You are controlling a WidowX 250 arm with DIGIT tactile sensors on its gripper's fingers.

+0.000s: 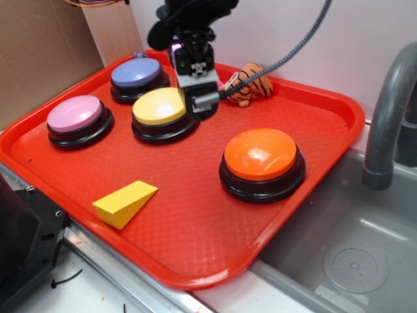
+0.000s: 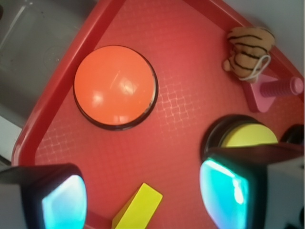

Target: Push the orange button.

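Your gripper hangs over the bare tray between the yellow and orange buttons, fingers spread and empty; centre it above the orange button, then press straight down

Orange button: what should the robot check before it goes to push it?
1. Glossy round orange dome button on its black base, top uncovered: ok.
2. Red plastic tray bare between hand and button: ok.
3. Hand over the orange button: not ok, it hangs by the round yellow dome button.
4. Hand holding nothing: ok, wrist view shows two fingers apart.
5. Yellow wedge block off the path: ok.
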